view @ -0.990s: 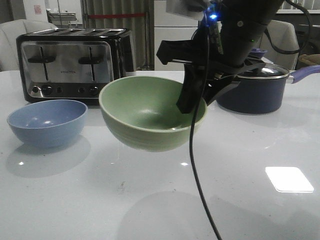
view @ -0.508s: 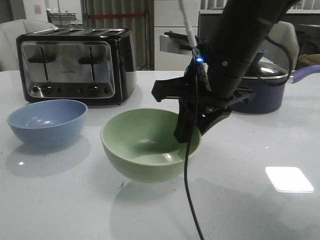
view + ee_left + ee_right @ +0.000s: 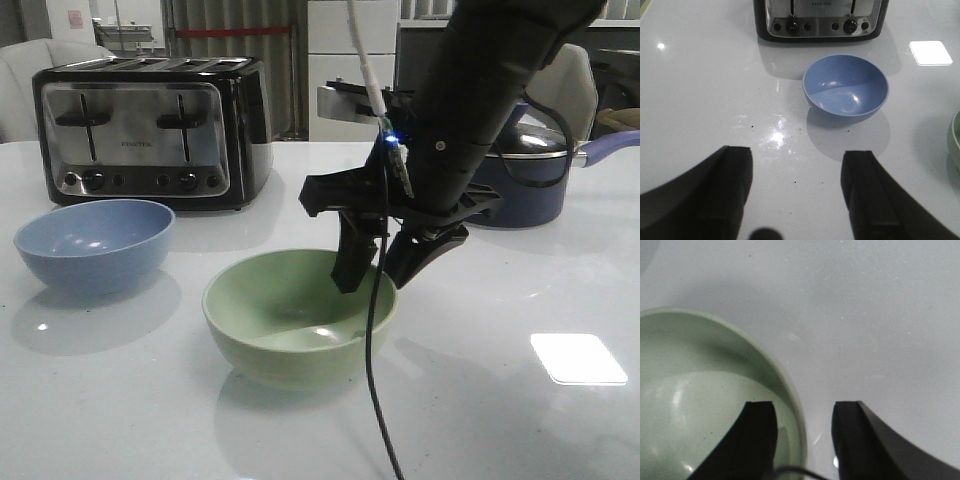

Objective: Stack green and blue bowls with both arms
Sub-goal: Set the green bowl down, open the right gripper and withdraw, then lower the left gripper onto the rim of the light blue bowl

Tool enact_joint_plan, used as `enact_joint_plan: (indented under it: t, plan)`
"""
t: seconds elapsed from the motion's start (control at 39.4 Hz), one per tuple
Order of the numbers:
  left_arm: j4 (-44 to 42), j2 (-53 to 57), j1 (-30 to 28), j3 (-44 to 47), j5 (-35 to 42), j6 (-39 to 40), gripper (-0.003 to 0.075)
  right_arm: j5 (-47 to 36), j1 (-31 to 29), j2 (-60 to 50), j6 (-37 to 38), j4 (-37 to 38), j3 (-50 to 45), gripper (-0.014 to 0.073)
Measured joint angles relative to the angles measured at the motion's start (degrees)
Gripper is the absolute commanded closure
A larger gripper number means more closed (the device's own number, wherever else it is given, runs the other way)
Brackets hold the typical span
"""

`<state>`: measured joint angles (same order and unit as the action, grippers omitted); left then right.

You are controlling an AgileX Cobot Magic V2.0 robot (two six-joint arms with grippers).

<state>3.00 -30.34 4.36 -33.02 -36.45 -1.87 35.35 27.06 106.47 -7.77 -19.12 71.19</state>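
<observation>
The pale green bowl rests upright on the white table, near the front middle. My right gripper is open astride its right rim. In the right wrist view one finger is inside the green bowl, the other outside with a gap to the rim. The light blue bowl stands empty at the left, apart from the green one. My left gripper hovers open over bare table, with the blue bowl ahead of it. The left arm does not show in the front view.
A chrome and black toaster stands behind the blue bowl. A dark navy lidded saucepan sits at the back right behind the right arm. A thin dark cable hangs from the right arm down across the green bowl.
The right gripper has come down with the green bowl, from held in the air to resting on the table. Its fingers now stand apart at the rim.
</observation>
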Motion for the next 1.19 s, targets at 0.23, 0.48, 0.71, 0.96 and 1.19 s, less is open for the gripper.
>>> enact_joint_plan:
  t: [0.23, 0.48, 0.71, 0.96, 1.19]
  plan:
    - [0.0, 0.0, 0.0, 0.0, 0.0, 0.0, 0.0263, -1.16, 0.0, -9.28, -1.72, 2.48, -3.32, 0.0192]
    - [0.0, 0.0, 0.0, 0.0, 0.0, 0.0, 0.0263, -1.84, 0.05, -29.54, -9.2, 2.95, -15.71, 0.0192]
    - [-0.57, 0.0, 0.0, 0.0, 2.26, -0.92, 0.0263, 0.14, 0.13, -48.2, -10.16, 3.24, -26.22, 0.0192]
    - [-0.76, -3.47, 0.0, -0.13, 2.74, -1.44, 0.0262, 8.44, 0.13, -63.59, -12.16, 3.38, -30.72, 0.0192]
    - [-0.54, -15.59, 0.0, -6.5, -0.47, -1.44, 0.0262, 12.51, 0.13, -70.7, -12.16, 3.38, -30.85, 0.0192]
